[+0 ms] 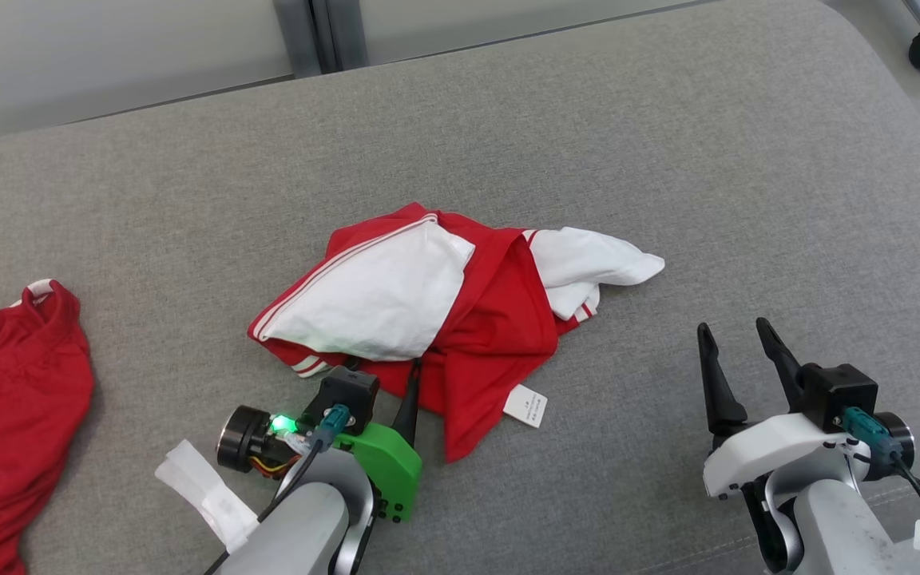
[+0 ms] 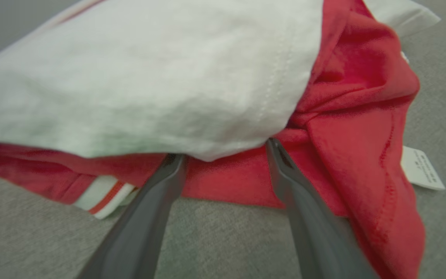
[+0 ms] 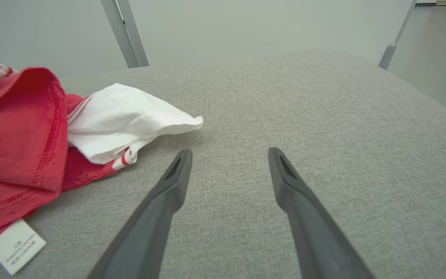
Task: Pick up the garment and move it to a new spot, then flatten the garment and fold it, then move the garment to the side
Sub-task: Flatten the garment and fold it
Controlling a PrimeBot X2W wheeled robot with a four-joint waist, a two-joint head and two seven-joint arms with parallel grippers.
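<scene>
Cushion (image 1: 668, 160), garment (image 1: 396, 303) over left end effector (image 2: 225, 155) tips

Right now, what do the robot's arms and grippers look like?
The left gripper and right gripper each have two long dark tapering fingers on pale grey forearms. Left wrist: green bracket, lit green light, white tape. Right wrist: white bracket, teal plug, black cable.
</scene>
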